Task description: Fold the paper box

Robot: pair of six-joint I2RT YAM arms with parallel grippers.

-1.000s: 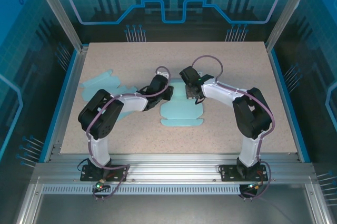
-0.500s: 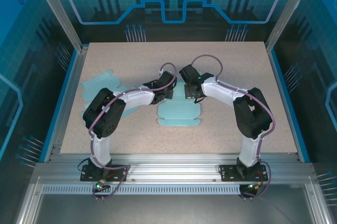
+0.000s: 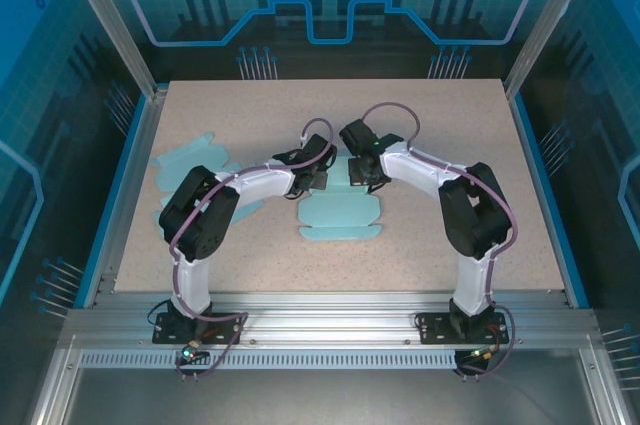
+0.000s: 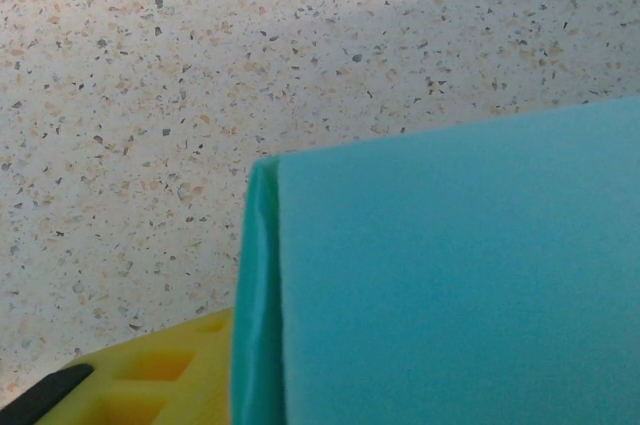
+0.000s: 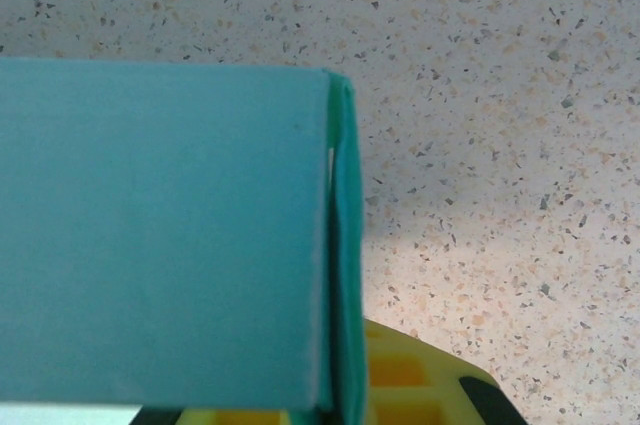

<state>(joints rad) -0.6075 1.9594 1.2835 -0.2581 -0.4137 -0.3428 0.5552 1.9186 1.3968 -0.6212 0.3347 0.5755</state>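
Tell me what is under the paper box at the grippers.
The paper box rests on the speckled table, which shows around it. Its far edge is covered by the left gripper and right gripper; anything beneath the sheet is hidden.

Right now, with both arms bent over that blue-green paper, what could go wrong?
1. The left gripper and right gripper work close together at the far edge of the paper box, so they might bump each other.
2. If they pull unevenly, the folded edge could crease crookedly or tear.
3. The left arm reaches over a second paper sheet and might drag it.
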